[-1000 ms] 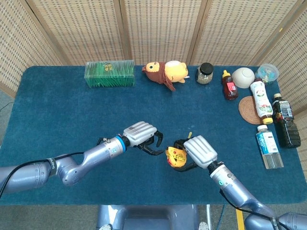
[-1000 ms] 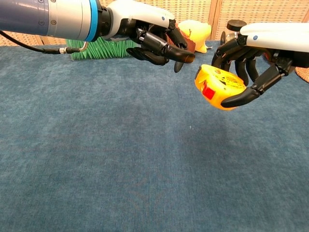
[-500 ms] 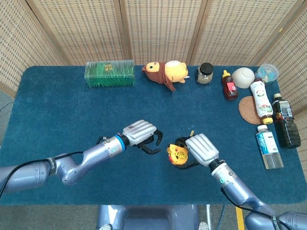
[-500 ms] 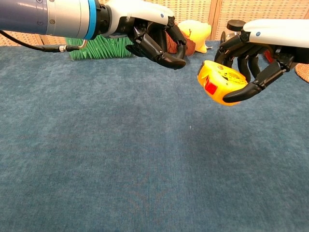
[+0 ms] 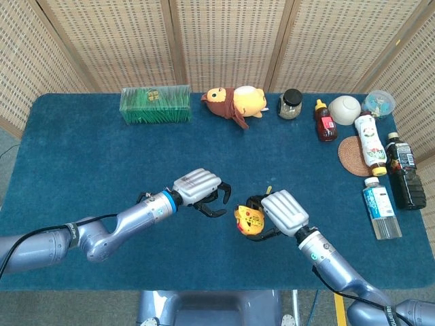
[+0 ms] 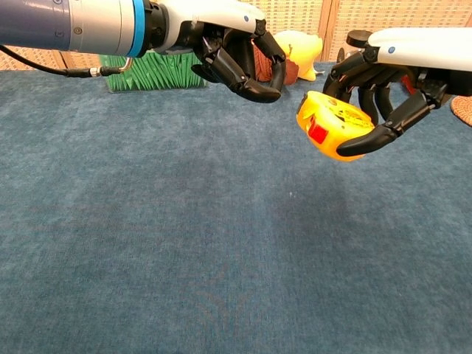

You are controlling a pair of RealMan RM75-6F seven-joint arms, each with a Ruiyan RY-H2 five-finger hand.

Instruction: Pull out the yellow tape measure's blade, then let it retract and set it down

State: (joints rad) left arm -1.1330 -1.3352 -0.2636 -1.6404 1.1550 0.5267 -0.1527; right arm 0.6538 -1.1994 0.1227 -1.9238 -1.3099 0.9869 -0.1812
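We see the right hand (image 6: 383, 88) gripping the yellow tape measure (image 6: 328, 125) above the blue table (image 5: 102, 156), fingers wrapped around its case. The left hand (image 6: 236, 55) hovers just beside it, fingers curled inward and holding nothing.

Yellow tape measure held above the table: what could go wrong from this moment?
1. The right robot hand holds the yellow tape measure in the air over the blue table; a loose grip could drop it.
2. The left robot hand, fingers curled, holds nothing, and may miss the blade.
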